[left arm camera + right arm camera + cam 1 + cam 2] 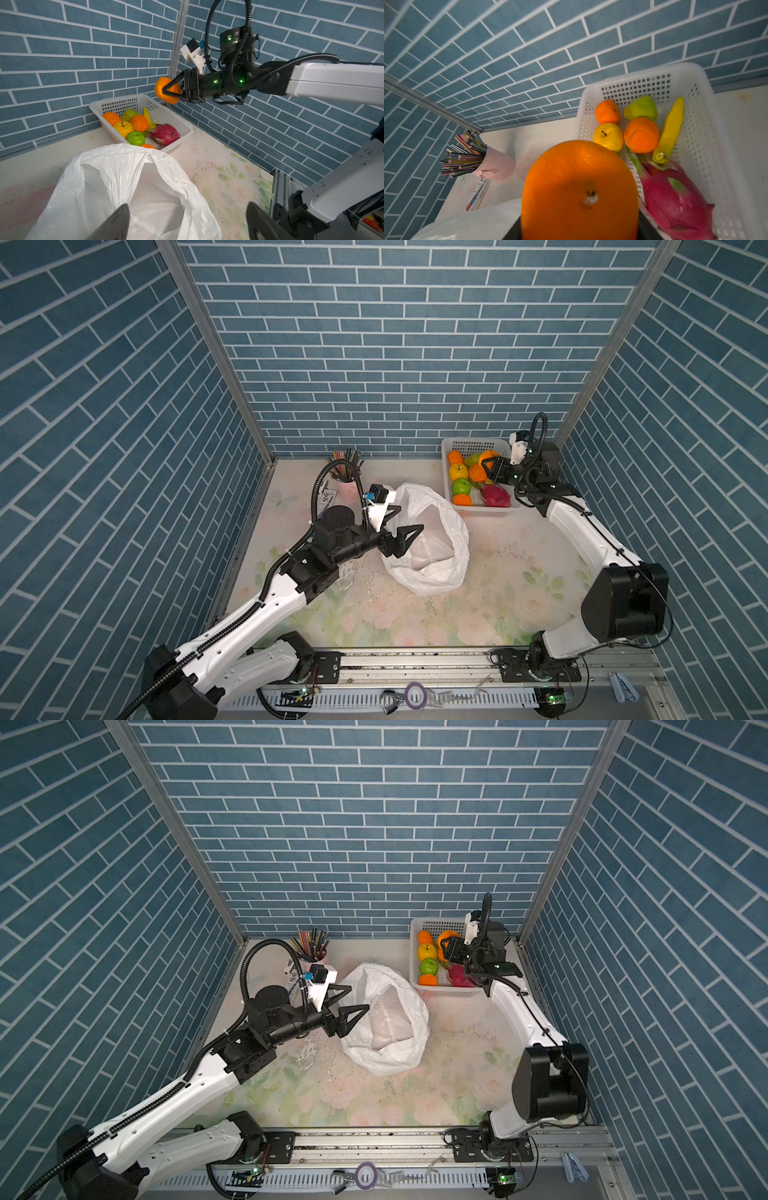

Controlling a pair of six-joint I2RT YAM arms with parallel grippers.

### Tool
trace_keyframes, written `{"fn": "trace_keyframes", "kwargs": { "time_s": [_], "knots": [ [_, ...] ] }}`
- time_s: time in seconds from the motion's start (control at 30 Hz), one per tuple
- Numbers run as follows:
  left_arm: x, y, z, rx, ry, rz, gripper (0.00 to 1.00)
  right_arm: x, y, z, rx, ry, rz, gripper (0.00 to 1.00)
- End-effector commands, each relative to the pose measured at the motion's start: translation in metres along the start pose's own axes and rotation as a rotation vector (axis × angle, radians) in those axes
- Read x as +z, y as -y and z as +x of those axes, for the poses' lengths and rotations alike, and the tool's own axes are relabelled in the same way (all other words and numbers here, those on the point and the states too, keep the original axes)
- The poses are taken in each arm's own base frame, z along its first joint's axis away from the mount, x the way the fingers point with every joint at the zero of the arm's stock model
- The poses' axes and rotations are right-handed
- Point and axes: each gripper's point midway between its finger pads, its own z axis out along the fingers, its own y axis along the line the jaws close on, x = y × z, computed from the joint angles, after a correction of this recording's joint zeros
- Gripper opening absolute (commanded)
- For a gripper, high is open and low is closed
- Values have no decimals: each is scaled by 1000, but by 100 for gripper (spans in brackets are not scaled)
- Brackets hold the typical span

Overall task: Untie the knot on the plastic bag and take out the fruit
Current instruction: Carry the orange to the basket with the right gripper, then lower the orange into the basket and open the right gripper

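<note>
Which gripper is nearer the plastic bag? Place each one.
Left. The left gripper hangs open over the plastic bag; the right gripper is above the basket, gripping an orange.

Stereo head is mounted high over the rail (pixel 415 670) at 6 o'clock. Both top views look steeply down on the table (pixel 498 572), near-identical, whole cell in frame. Left wrist cam is low and close over the plastic bag (pixel 116 176), facing 2 o'clock at the basket (pixel 120 105) and the right gripper (pixel 165 91). Right wrist cam is tight on the orange (pixel 579 187), facing 9 o'clock, with the pencil cup (pixel 496 166) beyond. All four views share basket and bag.
</note>
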Motion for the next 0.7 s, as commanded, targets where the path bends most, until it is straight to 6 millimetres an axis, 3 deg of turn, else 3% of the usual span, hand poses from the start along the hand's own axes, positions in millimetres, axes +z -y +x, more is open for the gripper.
{"fn": "trace_keyframes", "kwargs": {
  "time_s": [0.0, 0.37, 0.67],
  "knots": [
    [0, 0, 1, 35, 6, -1, 88, 17, 12, 26, 49, -158, 42, 47],
    [-3, -2, 2, 63, 0, -13, 88, 75, 69, 87, 73, -437, 212, 50],
    [-6, -8, 2, 53, 8, -53, 88, 94, 85, 126, 114, -526, 224, 61]
  ]
}}
